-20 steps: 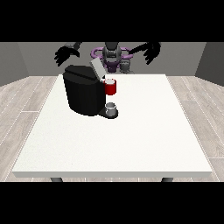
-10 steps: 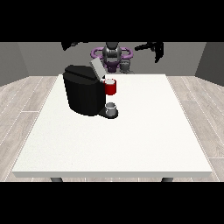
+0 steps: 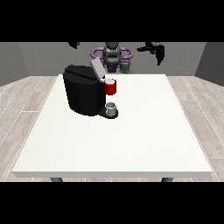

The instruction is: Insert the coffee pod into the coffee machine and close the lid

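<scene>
Coffee machine (image 3: pixel 85 94): black, left of frame centre on the white table (image 3: pixel 144 131), grey lid (image 3: pixel 96 68) tilted open.
Coffee pod (image 3: pixel 111 81): white, seated atop the red brew head (apparently inserted).
Cup (image 3: pixel 112 108): grey, beneath.
Hand at the view's right (image 3: pixel 156 50): raised, fingers hanging relaxed.
Hand at the view's left (image 3: pixel 74 44): top edge, fingers unreadable.

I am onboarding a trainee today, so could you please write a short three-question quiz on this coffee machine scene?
1. True or false: the grey lid of the boxy black coffee machine is raised.
2. What sits on the machine's base under its red front part? A) a small grey cup B) a green bowl C) a spoon
3. Fill in: the black hand at the view's right hangs above the ____ edge of the large white table.

Key: 1 true; 2 A, the small grey cup; 3 far.
</scene>
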